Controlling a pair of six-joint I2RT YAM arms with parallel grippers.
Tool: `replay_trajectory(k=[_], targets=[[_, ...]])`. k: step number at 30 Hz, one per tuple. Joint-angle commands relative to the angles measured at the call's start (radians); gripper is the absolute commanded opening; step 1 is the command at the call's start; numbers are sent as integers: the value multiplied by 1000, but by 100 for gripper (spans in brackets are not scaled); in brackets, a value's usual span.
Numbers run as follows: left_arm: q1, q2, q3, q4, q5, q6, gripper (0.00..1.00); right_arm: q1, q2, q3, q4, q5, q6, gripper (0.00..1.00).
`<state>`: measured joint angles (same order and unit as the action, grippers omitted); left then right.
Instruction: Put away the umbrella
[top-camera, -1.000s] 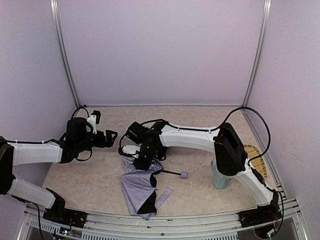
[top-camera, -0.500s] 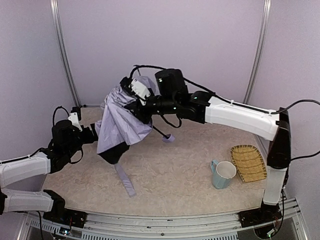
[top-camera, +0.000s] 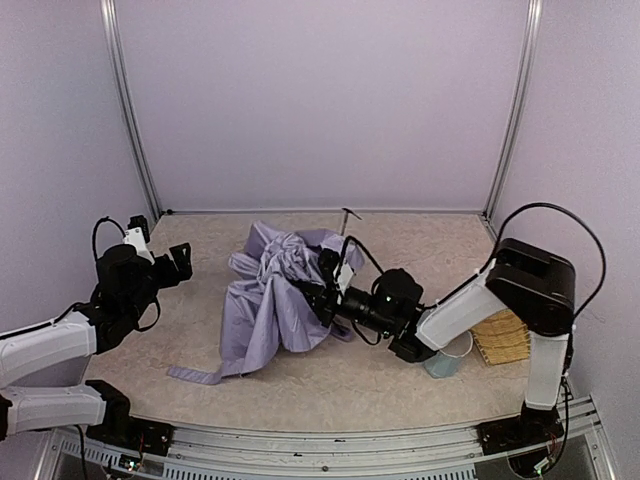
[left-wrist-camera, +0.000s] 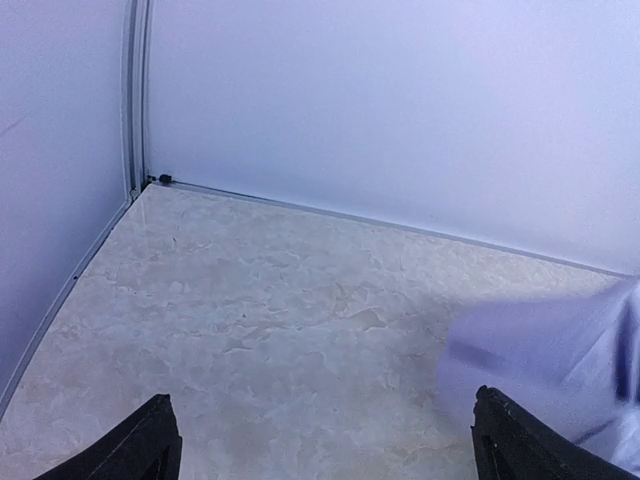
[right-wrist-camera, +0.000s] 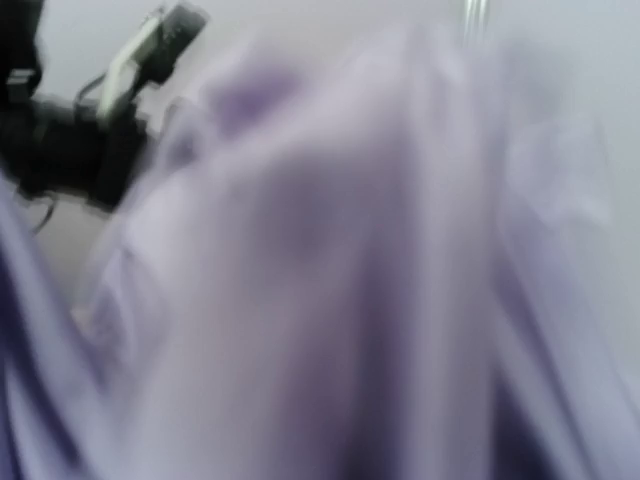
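Two claws differ: the left claw gapes, well apart from the umbrella. It hangs crumpled above mid-table, long axis running back-centre to near-left. The right claw is buried in fabric; its grip can't be told.

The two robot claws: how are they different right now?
The left gripper is wide open and empty; the right gripper is buried in the umbrella, so its jaws are hidden. The left gripper hangs off to the side, apart from the umbrella; the right gripper is pressed into it. Both look black.
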<state>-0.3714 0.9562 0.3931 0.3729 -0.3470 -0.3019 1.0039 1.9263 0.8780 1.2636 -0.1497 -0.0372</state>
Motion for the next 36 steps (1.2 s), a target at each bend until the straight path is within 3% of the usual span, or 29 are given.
replay_trajectory(k=[1,8,12,15,18,21,27,36], targets=[[8,1,0,7,-13,4,99,12,174,-89,175,-38,188,0],[9,15,1,23,0,14,99,78,173,-207,165,47,124,0],[7,33,9,32,55,24,99,78,78,-52,-60,37,5,0],[-2,27,14,51,185,39,95,74,48,46,-163,-2,-66,0],[-41,-5,-16,139,370,56,91,57,-3,69,-105,-44,-78,0],[-101,-44,-37,226,501,85,95,35,-67,112,-102,-68,-109,0],[-127,-31,-93,569,891,11,99,22,-134,189,-140,-150,-173,0],[-148,203,38,645,1035,6,99,24,-151,187,-148,-286,-157,0]])
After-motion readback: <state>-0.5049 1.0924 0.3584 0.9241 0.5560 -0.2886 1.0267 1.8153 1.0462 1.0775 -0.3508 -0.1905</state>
